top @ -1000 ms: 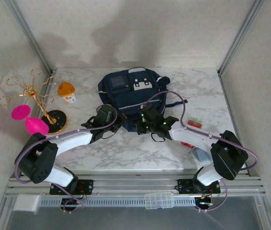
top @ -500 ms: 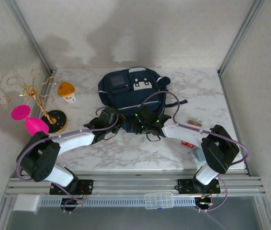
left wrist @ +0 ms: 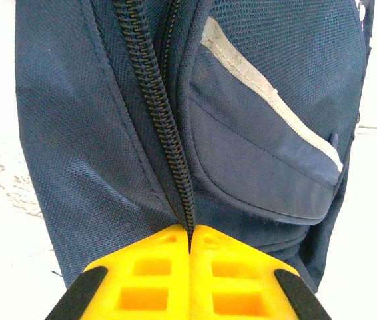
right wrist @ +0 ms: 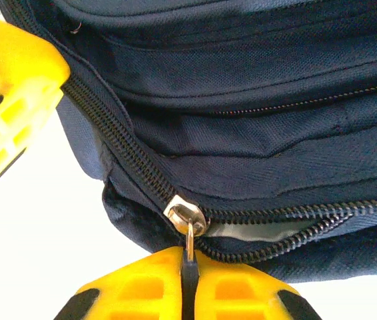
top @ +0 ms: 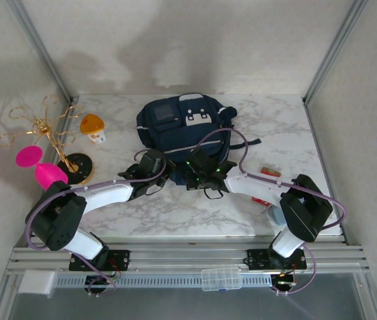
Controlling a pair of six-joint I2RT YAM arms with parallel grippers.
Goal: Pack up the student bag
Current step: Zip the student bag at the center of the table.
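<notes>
The student bag (top: 182, 127) is a navy-blue backpack lying flat at the back middle of the marble table, with both grippers at its near edge. My left gripper (top: 167, 172) (left wrist: 190, 232) is shut, its yellow fingers pinching the bag's zipper seam (left wrist: 165, 133) and fabric. My right gripper (top: 190, 175) (right wrist: 188, 253) is shut on the metal zipper pull (right wrist: 189, 241) hanging from the slider (right wrist: 186, 219). To the right of the slider the zipper (right wrist: 295, 232) gapes a little and pale lining shows. One of the left gripper's yellow fingers (right wrist: 8, 100) shows at the upper left of the right wrist view.
A gold wire stand (top: 48, 133) with a round base stands at the left edge, with a pink object (top: 38, 167) beside it. A small orange-capped jar (top: 93, 128) sits left of the bag. A red item (top: 268, 175) and a pale blue item (top: 280, 217) lie near the right arm.
My right gripper has stayed at the bag's near edge, close to the left gripper, still shut on the zipper pull. The left gripper has held its pinch.
</notes>
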